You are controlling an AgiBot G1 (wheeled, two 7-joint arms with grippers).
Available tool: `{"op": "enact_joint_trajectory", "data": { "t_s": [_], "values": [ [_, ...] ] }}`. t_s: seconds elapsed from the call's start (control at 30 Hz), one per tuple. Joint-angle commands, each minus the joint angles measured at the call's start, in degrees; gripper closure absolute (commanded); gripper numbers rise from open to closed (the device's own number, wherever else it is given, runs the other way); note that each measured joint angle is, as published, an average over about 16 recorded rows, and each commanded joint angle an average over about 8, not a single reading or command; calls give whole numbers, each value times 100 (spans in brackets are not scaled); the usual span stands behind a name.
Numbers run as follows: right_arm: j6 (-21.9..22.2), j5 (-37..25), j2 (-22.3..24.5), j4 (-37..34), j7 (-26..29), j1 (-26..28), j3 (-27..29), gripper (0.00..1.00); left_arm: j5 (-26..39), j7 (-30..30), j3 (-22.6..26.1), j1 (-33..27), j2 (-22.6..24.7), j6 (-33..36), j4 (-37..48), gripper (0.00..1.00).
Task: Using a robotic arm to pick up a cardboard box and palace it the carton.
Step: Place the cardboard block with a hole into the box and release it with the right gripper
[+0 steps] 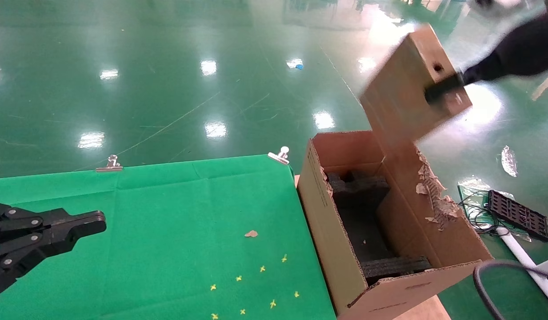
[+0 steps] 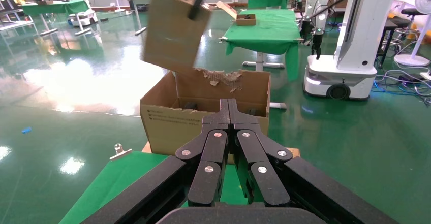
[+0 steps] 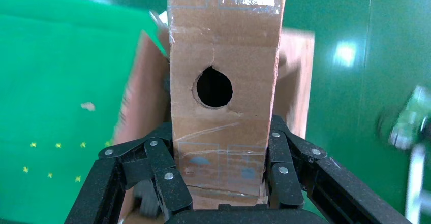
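Left gripper (image 1: 94, 223), nearest the camera, clenched on nothing, parked over the green table (image 1: 167, 213). Right gripper (image 3: 218, 176) clamped across the narrow holed face of the cardboard box (image 1: 411, 89), holding it aloft and tilted. The carton (image 1: 327, 249) stands open directly beneath the gripper, black foam inserts (image 1: 358, 186) inside, inner wall torn. Judged: box light and stiff, taped faces likely slippery; grip on the narrow end suits lowering it between the foam

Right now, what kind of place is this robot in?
Probably a robot test lab or workshop: a shiny green floor, other green-clothed tables, and another white robot parked nearby.
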Motion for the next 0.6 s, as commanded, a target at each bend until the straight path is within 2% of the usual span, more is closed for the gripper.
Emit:
{"op": "enact_joint_trajectory", "data": {
  "t_s": [0.03,0.2,0.23,0.6],
  "values": [
    [-101,-43,99,-189,121,-113,-56,100,0,0,1,0,0,0,0,73],
    [-155,-59,227,-498,393,-662,-120,100,-2,1,2,-1,-1,-1,0,11],
    [-144,-61,240,-546,433,-778,-128,100,-2,1,3,-1,-1,-1,0,1],
    [243,-117,216,-858,502,-1815,-198,100,-5,3,7,-1,-3,-3,0,0]
  ]
}}
